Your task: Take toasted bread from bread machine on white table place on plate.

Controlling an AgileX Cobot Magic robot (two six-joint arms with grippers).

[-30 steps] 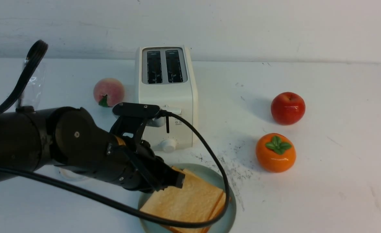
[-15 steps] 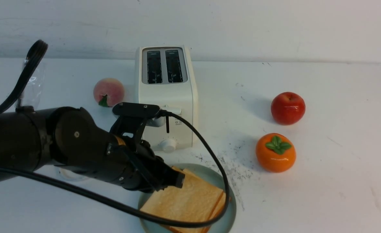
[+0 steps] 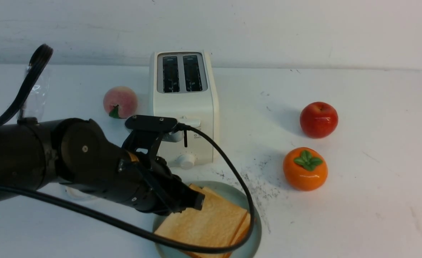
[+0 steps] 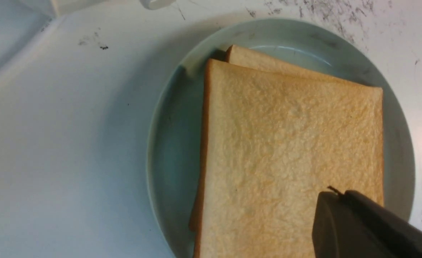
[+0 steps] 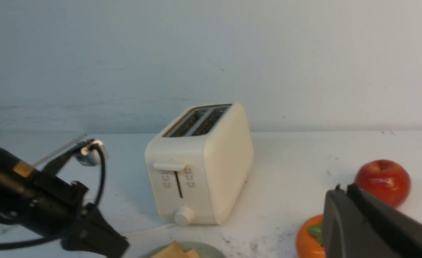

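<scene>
Front view, both toasted bread slices point(image 3: 205, 224) on plate point(image 3: 255, 233), left claw point(image 3: 198, 201) and right claw point(image 5: 334, 218) closed empty.

Two slices of toasted bread point(image 3: 205, 224) lie stacked on one plate point(image 3: 232, 195), just in front of the bread machine point(image 3: 184, 107). There is one bread machine, with two slots in its top, one lever and one round knob on its front.

Three pieces of fruit stand around the bread machine: one peach point(image 3: 120, 101) just beside it on the left, one red apple point(image 3: 318, 119) well to its right, and one orange persimmon point(image 3: 305, 168) to its right and nearer the camera than the apple.

One white table point(image 3: 375, 200) carries all of it.

Two robot arms show: one left gripper point(image 3: 198, 201) in front of the bread machine, and one right gripper point(image 5: 340, 215), seen only from its own wrist camera.
</scene>
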